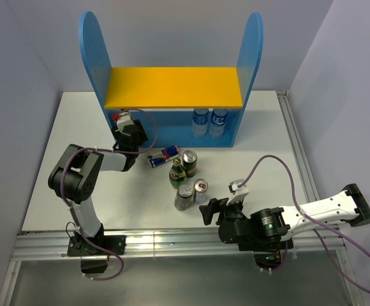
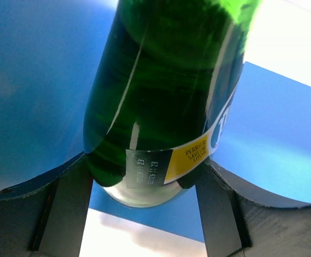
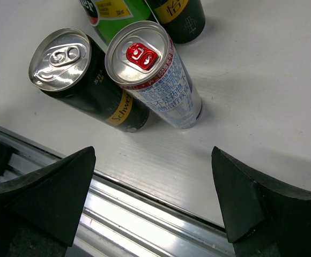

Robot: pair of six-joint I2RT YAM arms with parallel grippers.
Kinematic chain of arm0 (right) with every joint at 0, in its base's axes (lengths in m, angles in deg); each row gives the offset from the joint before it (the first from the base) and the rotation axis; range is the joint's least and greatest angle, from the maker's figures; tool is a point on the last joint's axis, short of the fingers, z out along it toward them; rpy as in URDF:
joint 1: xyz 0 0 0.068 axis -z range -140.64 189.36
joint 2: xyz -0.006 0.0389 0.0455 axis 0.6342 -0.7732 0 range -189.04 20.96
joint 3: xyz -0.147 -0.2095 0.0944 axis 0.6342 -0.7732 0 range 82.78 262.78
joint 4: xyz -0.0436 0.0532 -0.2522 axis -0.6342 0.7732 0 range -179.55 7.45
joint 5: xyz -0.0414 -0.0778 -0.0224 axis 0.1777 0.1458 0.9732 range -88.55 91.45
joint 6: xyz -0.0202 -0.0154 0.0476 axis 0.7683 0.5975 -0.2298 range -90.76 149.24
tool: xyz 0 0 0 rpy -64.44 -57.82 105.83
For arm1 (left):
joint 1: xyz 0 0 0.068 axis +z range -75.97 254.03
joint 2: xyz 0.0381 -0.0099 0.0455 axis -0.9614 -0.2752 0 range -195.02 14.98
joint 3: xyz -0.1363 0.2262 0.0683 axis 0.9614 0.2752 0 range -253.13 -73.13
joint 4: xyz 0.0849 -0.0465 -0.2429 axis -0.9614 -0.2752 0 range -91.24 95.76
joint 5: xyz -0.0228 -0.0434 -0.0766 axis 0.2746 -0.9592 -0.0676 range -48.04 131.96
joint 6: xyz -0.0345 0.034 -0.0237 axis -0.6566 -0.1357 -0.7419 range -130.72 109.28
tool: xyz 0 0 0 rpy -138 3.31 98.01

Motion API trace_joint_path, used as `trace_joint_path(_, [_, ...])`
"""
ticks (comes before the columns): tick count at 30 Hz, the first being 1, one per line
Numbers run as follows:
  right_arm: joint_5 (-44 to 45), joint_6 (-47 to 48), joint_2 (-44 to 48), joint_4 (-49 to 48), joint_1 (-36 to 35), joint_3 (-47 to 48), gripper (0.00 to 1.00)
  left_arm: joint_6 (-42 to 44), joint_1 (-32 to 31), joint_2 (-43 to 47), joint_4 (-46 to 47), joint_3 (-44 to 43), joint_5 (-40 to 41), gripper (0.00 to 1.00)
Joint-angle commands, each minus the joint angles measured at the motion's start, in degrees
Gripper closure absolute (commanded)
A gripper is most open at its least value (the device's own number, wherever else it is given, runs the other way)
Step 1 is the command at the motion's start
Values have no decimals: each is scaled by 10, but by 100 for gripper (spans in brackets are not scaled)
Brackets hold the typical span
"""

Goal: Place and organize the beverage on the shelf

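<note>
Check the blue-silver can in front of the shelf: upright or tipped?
Tipped: the blue-silver can lies on its side, long body showing from above.

**White desk inside a pale three-sided booth**

Desk: white, matt, rectangular, and fills most of the overhead view. Close up from the right wrist, the surface shows small specks.

Walls: left wall at 9 o'clock, back wall at 12, right wall at 3. All are plain pale lavender-grey and meet the desk edges.

Aluminium rails run in parallel tracks along the 6 o'clock edge, with a bright glare on the metal. A side rail lies along the 3 o'clock edge.

Below the rails at 6 o'clock is a dark grey panel. Cannot tell whether it is floor or a lower surface.

Light: soft and even from above, with faint, short shadows.
</note>
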Motion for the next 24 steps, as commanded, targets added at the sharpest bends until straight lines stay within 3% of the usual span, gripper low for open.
trace_joint_path(1, [20, -3, 7, -12, -4, 2, 5, -17, 4, -8, 3, -80, 1, 89])
trace_joint_path(2, [19, -3, 8, -13, -4, 2, 4, -19, 4, -10, 4, -81, 7, 70])
trace_joint_path(4, [17, -1, 9, -16, -4, 1, 4, -23, 5, -8, 13, -74, 9, 42])
trace_joint_path(6, [17, 0, 12, -16, -3, 0, 4, -24, 4, -8, 11, -73, 10, 33])
trace_joint_path(7, [17, 0, 12, -15, -3, 0, 4, -24, 4, -10, 11, -74, 12, 14])
trace_joint_path(15, [17, 1, 18, -18, -4, -2, 4, -26, 3, 8, 14, -57, 8, 5])
trace_joint_path(24, [18, 0, 11, -16, -4, 1, 5, -12, -46, 108, -42, -7, 42, 2])
